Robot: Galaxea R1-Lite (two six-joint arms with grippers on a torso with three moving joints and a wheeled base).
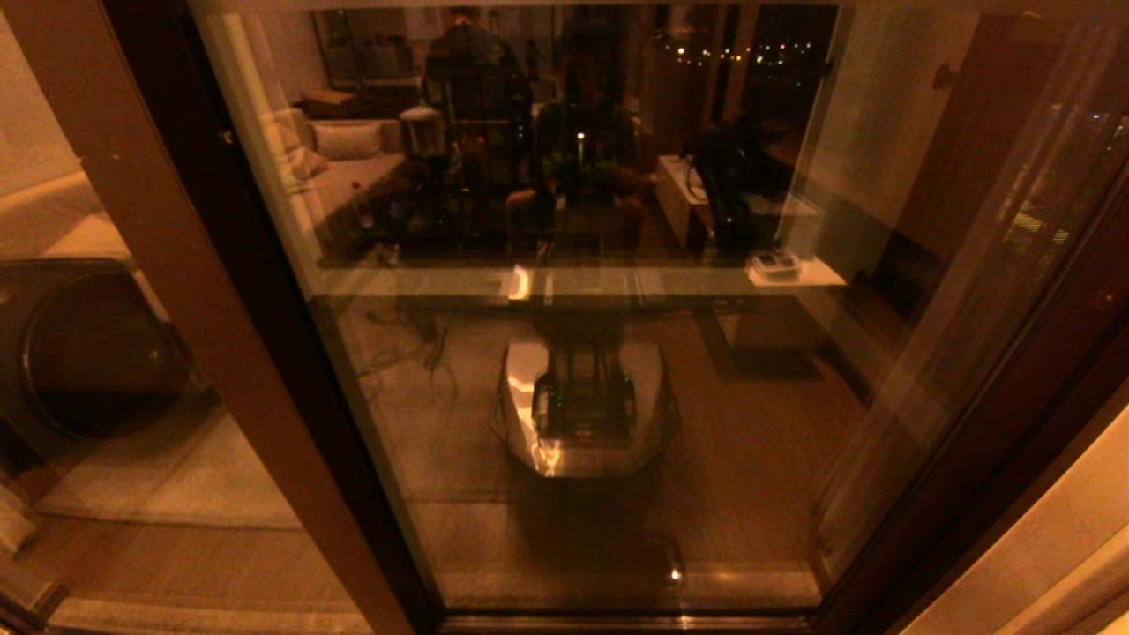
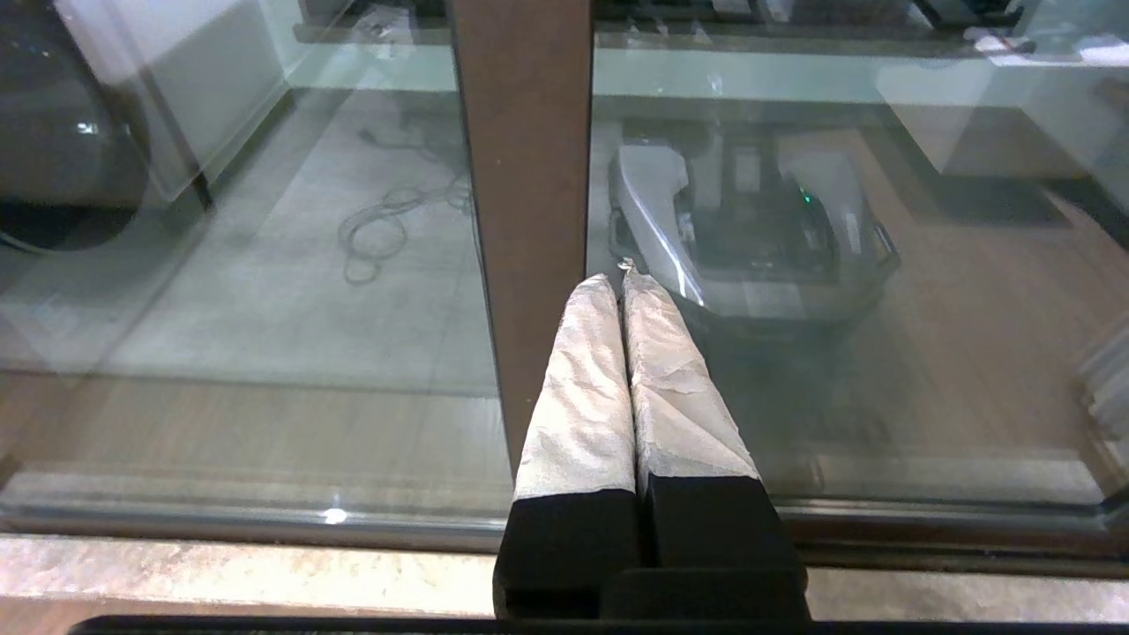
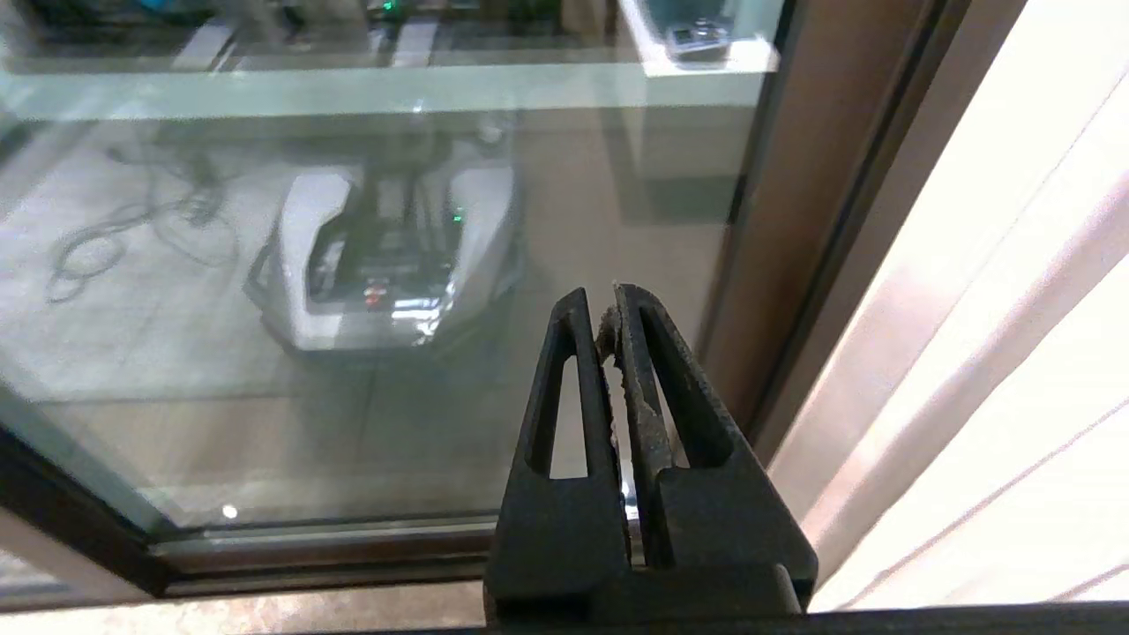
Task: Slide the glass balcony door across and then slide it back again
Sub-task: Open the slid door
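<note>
- Moving well above the bottom track, the right gripper (image 3: 610, 313) had its dark fingers pinched together on nothing, pointed at the pane near the right-hand stile (image 3: 776, 229).
- Left gripper (image 2: 622, 282) was parked, also clenched empty, its cloth-wrapped fingertips (image 2: 586, 370) aimed at a plain brown post (image 2: 525, 176) in the left wrist view. Couldn't tell whether they touched it.
- Neither arm showed in the head view.
- The glass balcony door (image 1: 573, 353) filled the scene straight ahead: tall reflective pane in a reddish-brown frame, sitting in its floor track (image 3: 335, 551). It looked fully closed against the right side; nothing slid yet, by my read.
- No handle slot or lock was visible in any view, probably above the wrist cameras' field.
- Risks:
  - Pane mirrored the robot's own base (image 1: 582, 406) and the room behind, so depth to the glass would be hard to judge; closed tips could jab the pane instead of the frame.
  - Pinched fingers pushing on a smooth stile could skid off if no edge is caught.
  - Mixing up the plain post with the handled stile would mean shoving the fixed panel.
</note>
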